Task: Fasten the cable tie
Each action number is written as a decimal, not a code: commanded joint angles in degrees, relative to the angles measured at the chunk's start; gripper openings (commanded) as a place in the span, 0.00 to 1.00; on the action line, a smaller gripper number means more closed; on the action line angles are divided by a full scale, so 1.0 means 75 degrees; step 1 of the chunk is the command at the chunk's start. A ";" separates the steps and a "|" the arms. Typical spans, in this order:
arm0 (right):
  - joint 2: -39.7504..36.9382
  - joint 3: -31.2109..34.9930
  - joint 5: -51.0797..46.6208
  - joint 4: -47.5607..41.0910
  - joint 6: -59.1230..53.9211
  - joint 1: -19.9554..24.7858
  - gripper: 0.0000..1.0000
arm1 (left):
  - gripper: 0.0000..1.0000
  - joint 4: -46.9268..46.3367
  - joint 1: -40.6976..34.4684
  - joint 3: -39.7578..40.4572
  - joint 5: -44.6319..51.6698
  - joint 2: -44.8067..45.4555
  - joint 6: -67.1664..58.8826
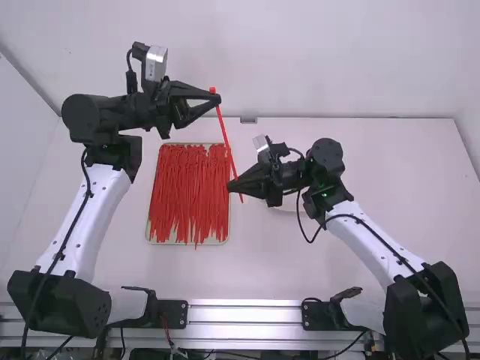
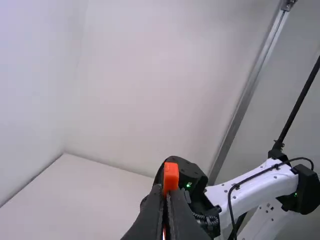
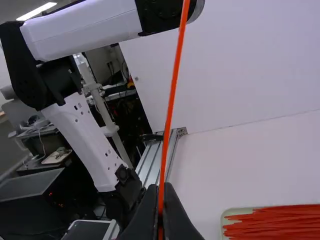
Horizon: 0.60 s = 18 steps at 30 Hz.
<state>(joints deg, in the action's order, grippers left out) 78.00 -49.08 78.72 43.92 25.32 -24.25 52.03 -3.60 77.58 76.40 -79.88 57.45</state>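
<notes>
The left claw [image 1: 211, 96] hangs high over the far left of the worktop [image 1: 382, 161], pinched together on the square head [image 2: 171, 176] of a single red cable tie [image 1: 223, 139]. From there the strap runs straight down and to the right to the right claw [image 1: 232, 182], which is clamped on it close to the tail, with a short end poking out on the near side. So the tie is in the air between the two claws, stretched and not yet looped

To fasten it, the tail probably has to curl round into the slot in the head. That needs slack, so the claws should come towards each other rather than pull. The left claw should turn the slot to face the tail, and the right needs enough free tip to lead in

The tray [image 1: 148, 234] of spare ties [image 1: 187, 195] lies below and left of the strap, so stay above it. The far wall is close behind the left claw. There is bare room to the right and near side
</notes>
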 commanded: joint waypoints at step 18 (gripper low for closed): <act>-0.0012 -0.0204 0.0131 0.0026 -0.0044 0.0041 0.00 | 0.79 -0.0283 -0.0020 0.0219 -0.0143 -0.0009 -0.0233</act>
<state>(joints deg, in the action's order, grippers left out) 78.00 -49.06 79.13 43.90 25.23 -24.21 49.50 -3.60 77.58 75.92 -79.88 55.94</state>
